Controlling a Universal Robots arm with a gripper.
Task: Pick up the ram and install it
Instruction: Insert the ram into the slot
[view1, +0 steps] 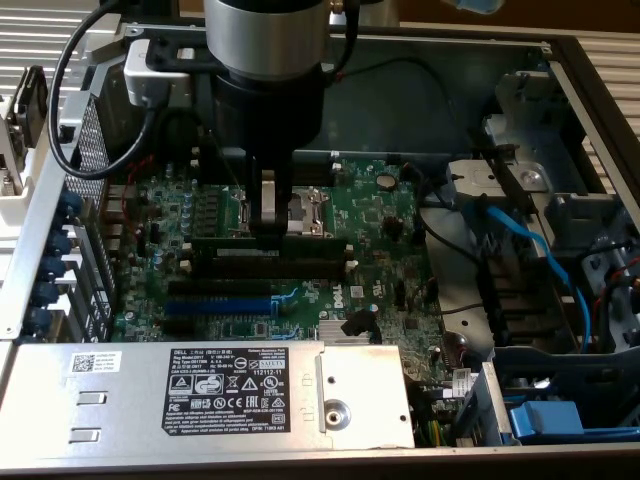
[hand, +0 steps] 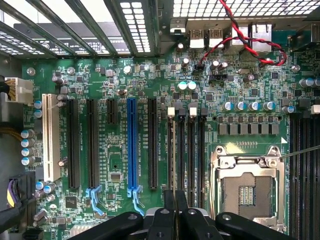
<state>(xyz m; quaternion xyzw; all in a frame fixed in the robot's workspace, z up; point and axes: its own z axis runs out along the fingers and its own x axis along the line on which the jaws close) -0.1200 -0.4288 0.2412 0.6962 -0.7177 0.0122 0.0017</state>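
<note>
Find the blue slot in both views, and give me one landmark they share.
Exterior view: the blue slot lies along the motherboard edge next to the labelled power supply.
Wrist view: the blue slot runs among the long black slots.
Shared landmark: the CPU socket.

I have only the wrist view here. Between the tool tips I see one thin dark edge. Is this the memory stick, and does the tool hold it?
Observer: Yes. In the exterior view the tool is shut on the middle of the memory stick, a long dark strip reaching out to both sides.
Operator: Is it tilted?
Observer: It looks level, parallel to the black slots beside it. Whether it is seated I cannot tell.
Operator: What lies outside the board?
Observer: A blue cable curves on the exterior view's right, well apart from the tool.
</note>
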